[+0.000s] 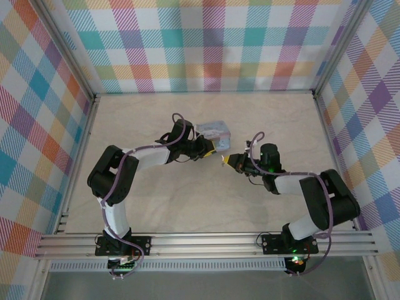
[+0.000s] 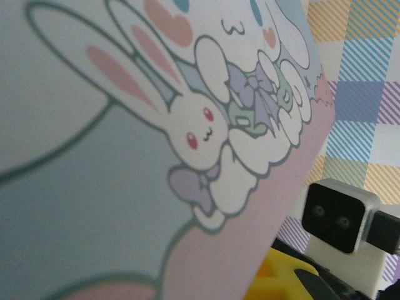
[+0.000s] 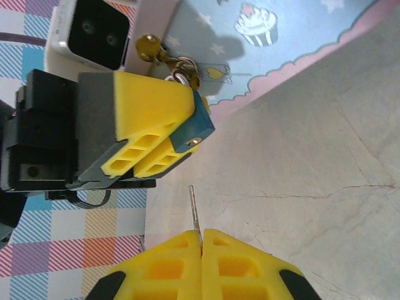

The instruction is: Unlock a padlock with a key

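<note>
Pale stone-look tabletop [image 1: 187, 206] from above, blue tin [image 1: 212, 131] near its middle, left gripper [image 1: 211, 149] just beside it, right gripper [image 1: 230, 161] facing; left wrist, tin's rabbit print close up; right wrist, left gripper clamping the padlock [image 3: 196, 127], right gripper pinching the key [image 3: 194, 209], tip near padlock, apart

padlock [image 3: 192, 128] beside the tin [image 3: 300, 50]; thin key [image 3: 194, 209] points up toward it, not touching

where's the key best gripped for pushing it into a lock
By its back end, coming from behind along its length. The key is a thin, straight sliver, so a pinch across the rear leaves the blade free out front. The right gripper holds it just so, fingers shut.
</note>
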You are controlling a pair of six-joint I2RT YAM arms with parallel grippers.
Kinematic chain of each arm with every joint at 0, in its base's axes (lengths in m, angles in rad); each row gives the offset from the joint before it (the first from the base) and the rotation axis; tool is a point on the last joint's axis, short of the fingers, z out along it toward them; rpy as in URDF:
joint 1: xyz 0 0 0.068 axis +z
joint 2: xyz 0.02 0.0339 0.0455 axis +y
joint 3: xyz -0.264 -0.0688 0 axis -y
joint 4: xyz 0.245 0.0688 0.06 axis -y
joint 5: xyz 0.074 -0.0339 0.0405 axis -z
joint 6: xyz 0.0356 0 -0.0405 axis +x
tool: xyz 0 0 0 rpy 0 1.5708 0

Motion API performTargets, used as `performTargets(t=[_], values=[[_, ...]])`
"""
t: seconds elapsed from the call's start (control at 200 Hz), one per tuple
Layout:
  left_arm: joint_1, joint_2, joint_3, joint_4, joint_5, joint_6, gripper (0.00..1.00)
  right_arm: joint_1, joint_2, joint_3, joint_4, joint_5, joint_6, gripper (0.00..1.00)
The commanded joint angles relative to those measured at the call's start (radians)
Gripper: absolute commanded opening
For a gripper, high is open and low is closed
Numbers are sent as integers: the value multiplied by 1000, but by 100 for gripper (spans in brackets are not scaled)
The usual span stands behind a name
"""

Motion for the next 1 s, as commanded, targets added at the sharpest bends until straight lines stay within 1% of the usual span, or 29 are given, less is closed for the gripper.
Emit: performTargets(t=[0.0, 0.095, 0.29, 0.485, 0.7, 0.995], values=[[-4, -44, -4, 46, 34, -11, 14, 22, 45, 17, 130, -6, 44, 0], [-4, -46, -7, 50, 34, -10, 14, 29, 84, 20, 183, -7, 72, 0], [-4, -44, -8, 55, 39, -13, 14, 28, 192, 27, 358, -16, 155, 0], [-4, -46, -11, 58, 40, -13, 14, 29, 279, 29, 494, -21, 218, 0], [-3, -51, -21, 58, 40, -11, 14, 29, 303, 22, 556, -24, 239, 0], [-3, -55, -27, 71, 40, -12, 14, 29, 311, 29, 549, -27, 243, 0]])
